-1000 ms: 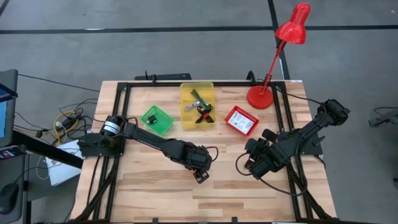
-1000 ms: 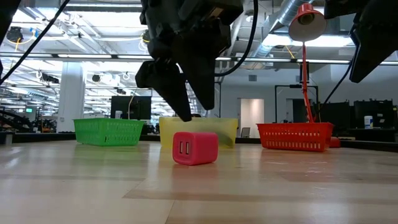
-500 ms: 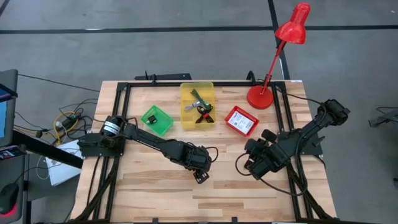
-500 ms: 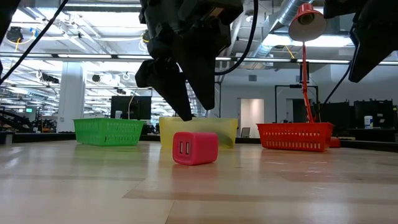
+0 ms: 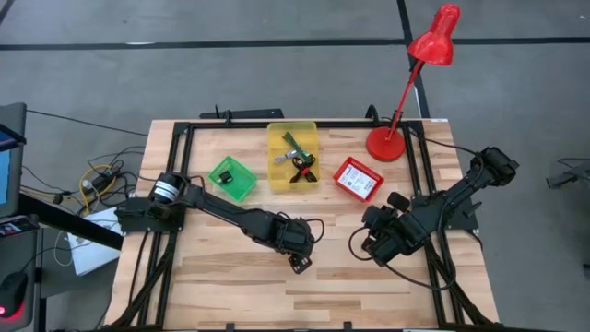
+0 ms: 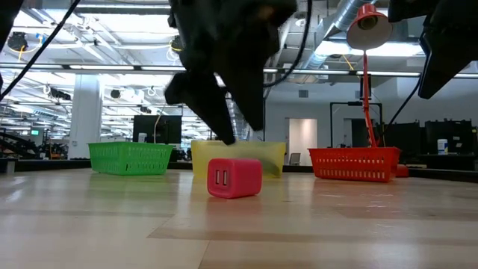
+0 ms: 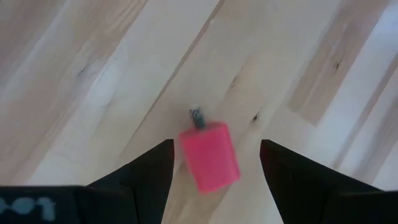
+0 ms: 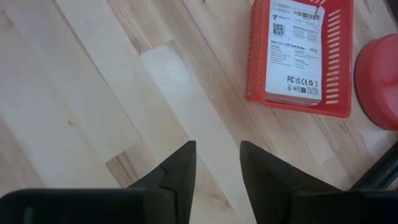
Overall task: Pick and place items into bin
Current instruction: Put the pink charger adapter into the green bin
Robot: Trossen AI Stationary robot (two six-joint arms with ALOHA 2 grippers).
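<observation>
Partly open and holding nothing, the left gripper (image 7: 214, 163) is poised just above the small pink USB charger block (image 7: 209, 156), which lies on the bare wooden table (image 5: 230, 277) well on the near side of the yellow bin (image 5: 292, 157). In the left wrist view the block is seen between the two dark fingers (image 7: 146, 171), slightly closer to one of them, with its metal prong pointing away. In the low view the fingertips are seen just above and behind the block's top, not yet around it.

For a clean pick, the gripper would best be lowered straight down until the fingers flank the block's flat sides, centred first so that neither finger nudges it aside; the block is light and could be slid or tipped by a one-sided touch. Closing should come only once the tips are near the table.

The right gripper (image 8: 217, 165) is parked near the red bin (image 8: 301, 53), partly parted and empty.
</observation>
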